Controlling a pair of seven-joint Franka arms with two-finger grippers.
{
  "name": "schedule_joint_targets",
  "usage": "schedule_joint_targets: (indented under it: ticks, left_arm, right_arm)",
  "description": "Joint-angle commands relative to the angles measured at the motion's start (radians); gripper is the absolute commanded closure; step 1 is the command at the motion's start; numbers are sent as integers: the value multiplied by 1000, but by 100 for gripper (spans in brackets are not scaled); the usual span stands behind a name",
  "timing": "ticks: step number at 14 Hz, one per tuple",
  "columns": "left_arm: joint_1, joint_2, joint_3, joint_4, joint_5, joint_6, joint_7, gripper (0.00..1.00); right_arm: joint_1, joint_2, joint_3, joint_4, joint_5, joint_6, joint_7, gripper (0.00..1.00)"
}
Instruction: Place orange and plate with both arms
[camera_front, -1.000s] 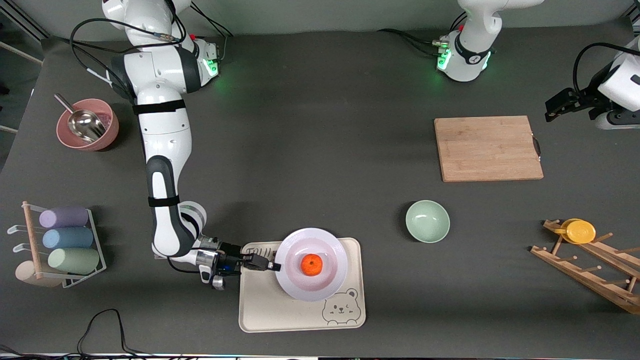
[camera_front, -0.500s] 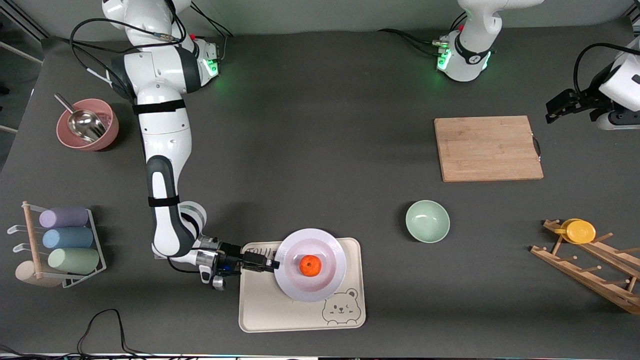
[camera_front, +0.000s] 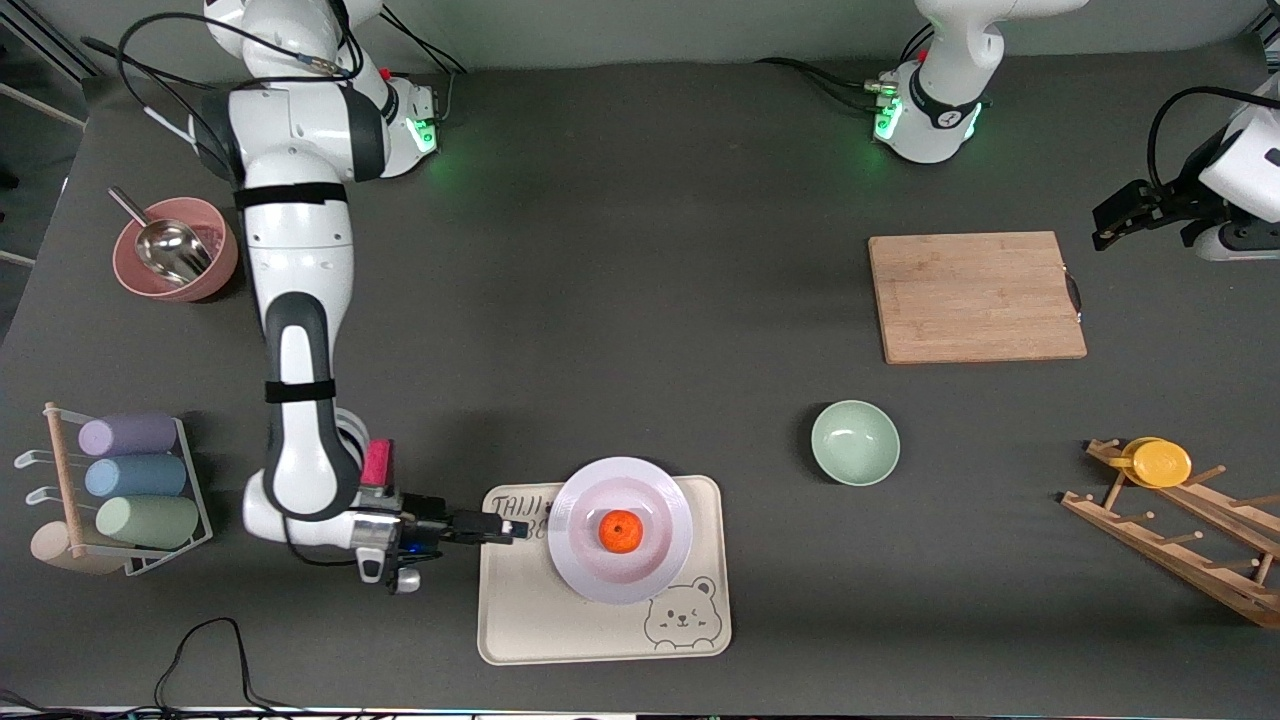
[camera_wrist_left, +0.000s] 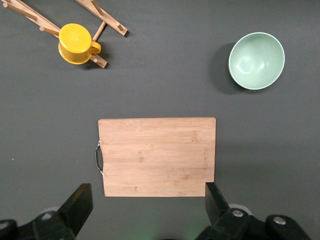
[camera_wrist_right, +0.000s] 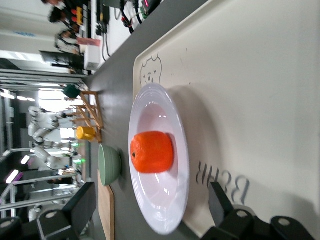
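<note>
Orange (camera_front: 621, 531) sits on plate (camera_front: 620, 529) on bear tray (camera_front: 520, 630). Right gripper (camera_front: 505, 528) beside plate, fingers apart, empty – may nudge rim. Left gripper (camera_wrist_left: 145, 210) spread over cutting board (camera_wrist_left: 156, 156), waiting.

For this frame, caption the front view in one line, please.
Orange on plate on bear tray; open right gripper beside it.

Even, fairly bright light falls from overhead on the dark table (camera_front: 640, 300); shadows are soft and short — a faint one hugs the green bowl (camera_front: 855, 443) on its right-arm side. Green lamps at the arm bases tint the mat at the top of the front view. The plate (camera_wrist_right: 159, 192) shows small white glints in the right wrist view, where the room at upper left is washed out and hazy — the orange (camera_wrist_right: 152, 152) stays sharp.
</note>
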Motion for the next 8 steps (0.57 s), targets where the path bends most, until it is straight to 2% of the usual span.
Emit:
schedule_joint_targets:
  ticks: [1, 6, 8]
  left_arm:
    - [-14, -9, 7, 1, -1, -7, -4, 0]
    - [-11, -2, 9, 23, -3, -24, 2, 0]
    - [-8, 0, 12, 23, -3, -23, 4, 0]
  right_arm:
    - [-18, -115, -13, -14, -235, -61, 66, 0]
    - [-69, -367, 1, -64, -710, -150, 162, 0]
    - [-115, -524, 80, -142, -921, -180, 217, 0]
